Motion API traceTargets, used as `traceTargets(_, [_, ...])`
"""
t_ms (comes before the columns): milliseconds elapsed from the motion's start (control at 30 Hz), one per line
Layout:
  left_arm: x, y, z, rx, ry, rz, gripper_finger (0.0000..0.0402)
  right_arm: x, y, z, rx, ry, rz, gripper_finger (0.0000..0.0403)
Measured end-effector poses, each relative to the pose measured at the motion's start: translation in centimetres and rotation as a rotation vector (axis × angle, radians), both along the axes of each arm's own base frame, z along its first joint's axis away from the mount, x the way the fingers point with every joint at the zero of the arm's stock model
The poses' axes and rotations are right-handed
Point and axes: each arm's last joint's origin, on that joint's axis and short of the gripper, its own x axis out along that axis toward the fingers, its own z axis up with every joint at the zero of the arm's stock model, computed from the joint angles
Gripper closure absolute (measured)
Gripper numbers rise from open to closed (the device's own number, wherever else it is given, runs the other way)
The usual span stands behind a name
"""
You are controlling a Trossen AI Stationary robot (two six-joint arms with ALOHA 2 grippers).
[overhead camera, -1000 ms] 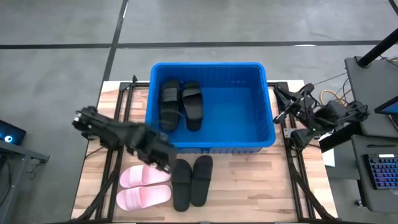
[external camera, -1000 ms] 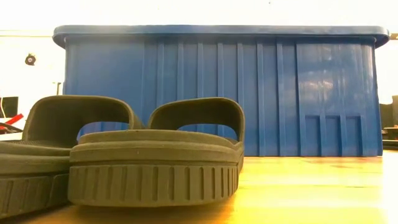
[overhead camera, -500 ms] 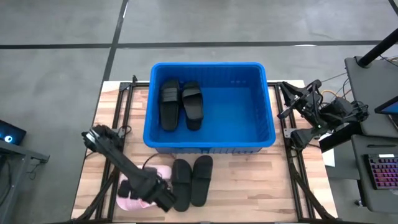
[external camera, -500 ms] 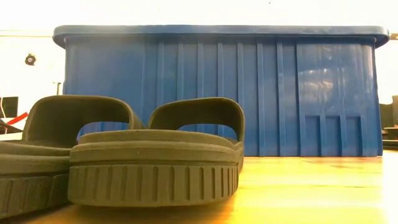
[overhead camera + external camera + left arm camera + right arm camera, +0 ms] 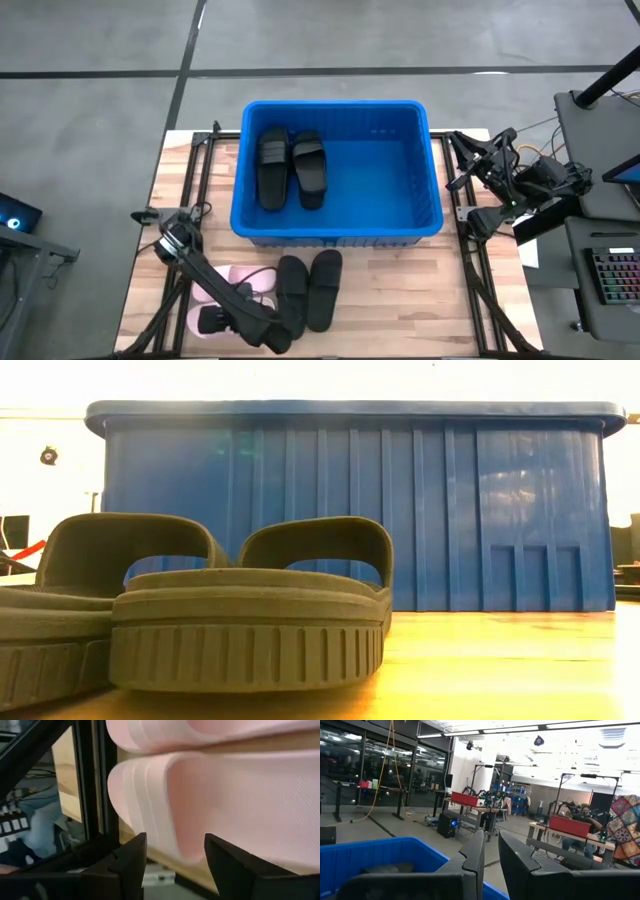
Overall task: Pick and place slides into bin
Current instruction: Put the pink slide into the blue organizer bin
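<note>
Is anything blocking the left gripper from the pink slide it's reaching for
Nothing visible does. The left gripper is open with the near pink slide right in front of its fingers. The black slides lie beside it, nearer the table's middle.

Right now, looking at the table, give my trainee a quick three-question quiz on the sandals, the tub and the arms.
1. True or false: two black sandals lie inside the blue tub.
2. Which sandals is the left gripper reaching for? A) the pink pair B) the black pair on the table C) the pair in the tub
3. Fill in: the right gripper waits past the tub's ____ side, holding nothing.

Key
1. True
2. A; its open fingers flank a pink sandal's edge.
3. Right
</note>
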Motion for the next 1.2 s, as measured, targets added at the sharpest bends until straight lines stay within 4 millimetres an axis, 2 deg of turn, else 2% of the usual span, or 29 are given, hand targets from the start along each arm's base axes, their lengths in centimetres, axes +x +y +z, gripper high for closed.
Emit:
traceTargets(200, [-1.0,-0.2,-3.0,0.049,0.117,0.004,0.0217,0.0,0.0,0.0,0.001,-0.001,0.001,0.0355])
traceTargets(467, [-2.5,-0.1,-4.5,0.071,0.207,0.012,0.0225,0.0,0.0,0.0,-0.001,0.000,0.002,0.0355])
traceTargets(633, [-2.5,-0.1,-4.5,0.071,0.201,0.007,0.0279,0.0,0.0,0.0,-0.002,0.001,0.002,0.0355])
traceTargets(800, [-2.4,-0.6,-4.2,0.008,0.175,-0.070,0.0373,0.0,0.0,0.1,0.000,-0.003,0.002,0.0355])
traceTargets(900, [-2.3,-0.7,-3.2,-0.108,0.141,-0.197,0.0393,-0.2,-0.1,0.5,0.004,-0.015,0.002,0.0355])
traceTargets(1000, [-2.3,-0.7,-1.0,-0.209,0.048,-0.337,0.0394,-0.5,-0.2,1.0,0.006,-0.027,0.000,0.0355])
traceTargets(1100, [-2.6,-0.3,2.2,-0.220,-0.116,-0.472,0.0399,-0.8,-0.3,1.6,0.010,-0.042,-0.001,0.0355])
traceTargets(1200, [-2.5,0.6,6.6,-0.182,-0.427,-0.622,0.0400,-1.0,-0.4,2.0,0.015,-0.055,-0.001,0.0355])
